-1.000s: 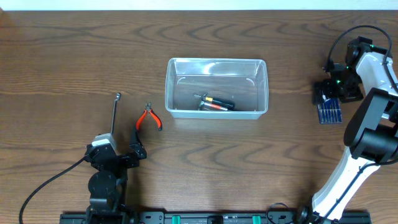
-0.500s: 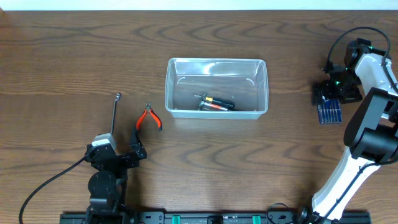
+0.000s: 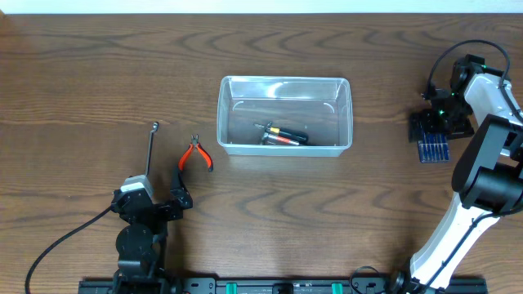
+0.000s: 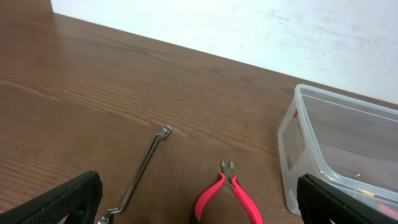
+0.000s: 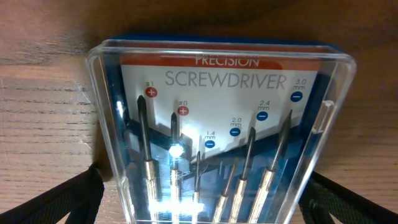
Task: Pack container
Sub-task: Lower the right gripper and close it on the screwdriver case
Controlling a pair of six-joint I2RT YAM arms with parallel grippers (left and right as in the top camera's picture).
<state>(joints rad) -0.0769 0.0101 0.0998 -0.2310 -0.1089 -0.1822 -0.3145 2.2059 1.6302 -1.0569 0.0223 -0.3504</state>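
Near the middle of the brown wood-grain table (image 3: pixel 327 212), we see the clear, shallow rectangular plastic bin (image 3: pixel 323 110), small tools (image 3: pixel 282 135) on its floor, bare wood round every rim. Left of it lie red-handled cutters (image 3: pixel 196 155) and a bent steel rod (image 3: pixel 150 147), near the left claw (image 3: pixel 153 200), spread wide and empty. Far right, the right claw (image 3: pixel 441 122) stands apart over a blue-backed clear screwdriver case (image 3: pixel 431 149).

Just ahead of the wide-open left gripper (image 3: pixel 155 206), red-handled pliers (image 4: pixel 229 180) and a bent metal wrench (image 4: pixel 144 168) lie apart, with bare tabletop (image 4: pixel 93 93) between and beyond them. To its right the clear container (image 4: pixel 295 143) blocks passage. The screwdriver set case (image 5: pixel 217 124) fills the space ahead of the right gripper (image 3: pixel 440 124), between its spread fingers.
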